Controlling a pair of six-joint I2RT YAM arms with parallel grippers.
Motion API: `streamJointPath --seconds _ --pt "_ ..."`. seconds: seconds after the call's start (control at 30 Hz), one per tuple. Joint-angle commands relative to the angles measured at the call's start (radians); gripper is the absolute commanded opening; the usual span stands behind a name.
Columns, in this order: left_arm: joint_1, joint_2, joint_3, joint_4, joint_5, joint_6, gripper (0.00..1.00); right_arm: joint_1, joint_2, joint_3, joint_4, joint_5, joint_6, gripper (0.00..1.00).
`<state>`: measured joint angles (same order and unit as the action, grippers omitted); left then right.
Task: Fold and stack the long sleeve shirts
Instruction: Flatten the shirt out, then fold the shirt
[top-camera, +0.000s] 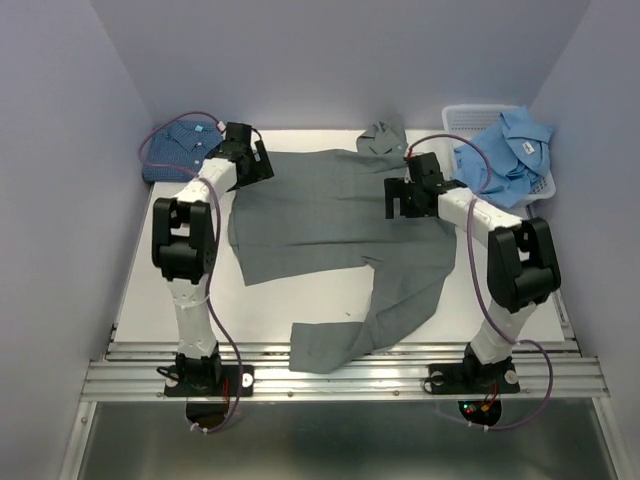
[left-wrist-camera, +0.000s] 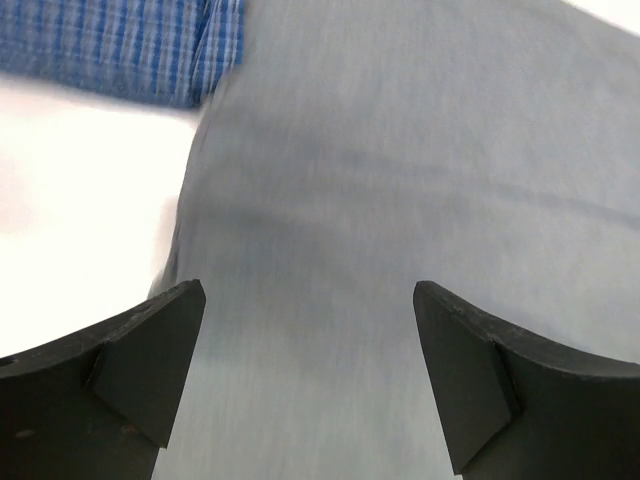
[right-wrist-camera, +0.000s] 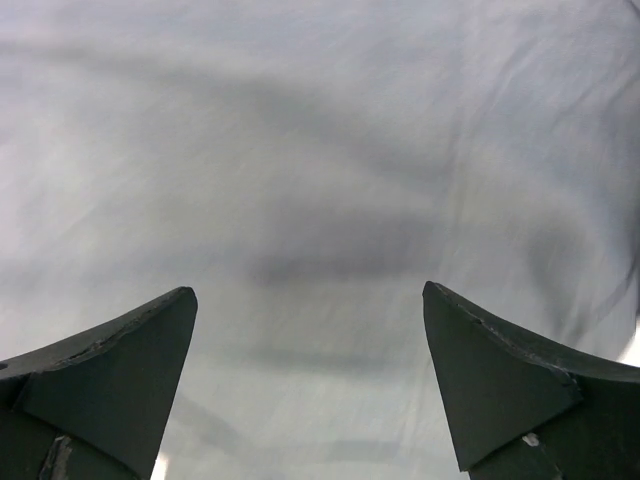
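1. The grey shirt (top-camera: 330, 230) lies spread flat over the middle of the white counter (top-camera: 135, 300). Its collar is at the far side, and one long part trails toward the near edge, right of centre.
2. The dark blue patterned shirt (top-camera: 178, 148) sits in the far left corner of the counter, just beside the grey shirt's far left edge. Whether the two cloths touch cannot be told.
3. The light blue shirt (top-camera: 512, 150) lies crumpled in and over the white mesh basket (top-camera: 468, 115) at the far right.
4. The left tool (left-wrist-camera: 308, 290) hangs over the far left part of the grey shirt. Its fingers are spread wide, with nothing between them but the cloth below. The wrist view is blurred.
5. The right tool (right-wrist-camera: 310, 295) hangs over the far right part of the same shirt, near the basket. Its fingers are likewise spread wide and pinch nothing.
6. From the wrist views it cannot be told whether either tool's fingertips touch the fabric.
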<state>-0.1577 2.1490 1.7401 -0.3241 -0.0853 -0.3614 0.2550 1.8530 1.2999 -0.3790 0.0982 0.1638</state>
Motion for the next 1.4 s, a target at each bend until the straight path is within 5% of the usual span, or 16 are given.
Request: streamJointPath --seconds 0.0,0.2,0.4,0.57,0.7,0.97,1.23,1.33,1.37 --pt "-0.009 -0.349 -0.254 0.029 -0.019 -0.078 0.99 0.09 -0.227 -0.095 -0.034 0.067 0.032 1.0" --pt "-0.009 -0.679 -0.615 -0.009 -0.053 -0.226 0.99 0.274 -0.466 -0.243 -0.211 0.031 0.049 1.0" --pt "-0.011 -0.917 -0.966 -0.061 -0.005 -0.37 0.99 0.466 -0.671 -0.352 -0.354 0.029 0.269 1.0" --pt "-0.011 -1.035 -1.077 -0.035 0.055 -0.43 0.99 0.575 -0.715 -0.418 -0.396 -0.026 0.404 1.0" --pt "-0.013 -0.999 -1.114 0.017 0.081 -0.438 0.99 0.687 -0.732 -0.49 -0.412 0.069 0.543 1.0" --pt "-0.025 -0.877 -1.103 0.031 0.081 -0.398 0.98 0.708 -0.811 -0.634 -0.452 0.138 0.765 1.0" --pt "-0.036 -0.847 -1.159 0.028 0.067 -0.432 0.98 0.718 -0.767 -0.7 -0.336 0.052 0.731 1.0" --pt "-0.04 -0.784 -1.142 0.08 0.07 -0.432 0.93 0.718 -0.73 -0.705 -0.302 0.037 0.704 1.0" --pt "-0.042 -0.766 -1.124 0.088 0.064 -0.43 0.82 0.718 -0.715 -0.705 -0.301 0.04 0.704 1.0"
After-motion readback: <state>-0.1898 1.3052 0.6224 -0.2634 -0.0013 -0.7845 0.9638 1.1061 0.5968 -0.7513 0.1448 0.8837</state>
